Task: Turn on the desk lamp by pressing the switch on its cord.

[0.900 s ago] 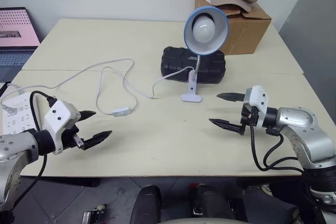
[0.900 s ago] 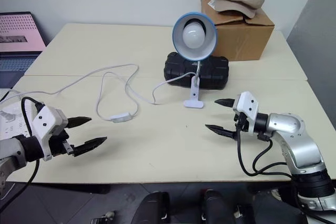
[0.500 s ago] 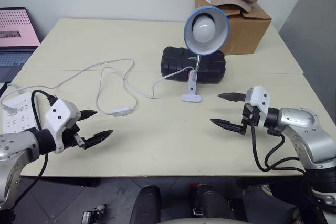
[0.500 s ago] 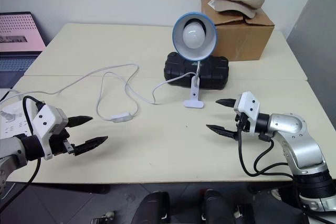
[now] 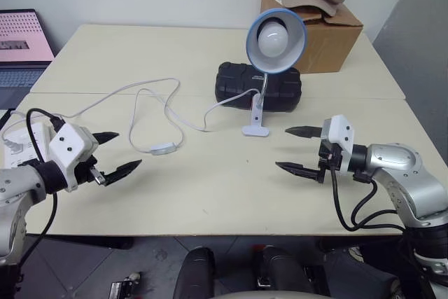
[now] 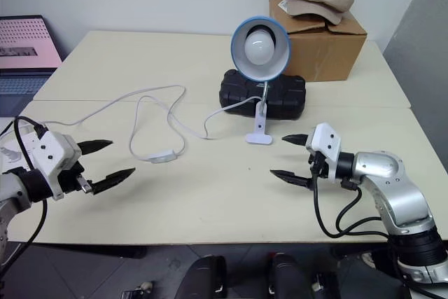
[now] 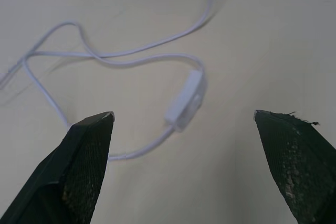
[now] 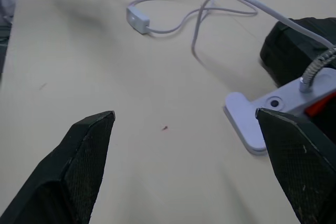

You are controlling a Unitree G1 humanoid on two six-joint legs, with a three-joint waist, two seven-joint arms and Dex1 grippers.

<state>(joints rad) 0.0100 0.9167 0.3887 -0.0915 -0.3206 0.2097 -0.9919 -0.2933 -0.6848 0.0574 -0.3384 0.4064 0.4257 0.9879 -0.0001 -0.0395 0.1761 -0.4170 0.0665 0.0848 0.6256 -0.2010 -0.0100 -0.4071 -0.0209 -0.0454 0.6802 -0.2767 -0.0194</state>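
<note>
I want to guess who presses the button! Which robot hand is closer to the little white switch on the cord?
The left gripper. The switch lies just beyond its open jaws, while the right gripper is across the table, near the lamp.

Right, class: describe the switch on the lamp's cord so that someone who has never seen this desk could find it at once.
Start at the desk lamp with the blue shade and follow its thin white cord towards the robot's left. The switch is the small white oblong lying flat partway along the cord, in front of the open left gripper. It is thicker than the cord and far smaller than the white power strip.

Switch (image 5: 162, 148) on table (image 5: 231, 194), left of lamp (image 5: 274, 40); box (image 5: 327, 36) behind.
</note>
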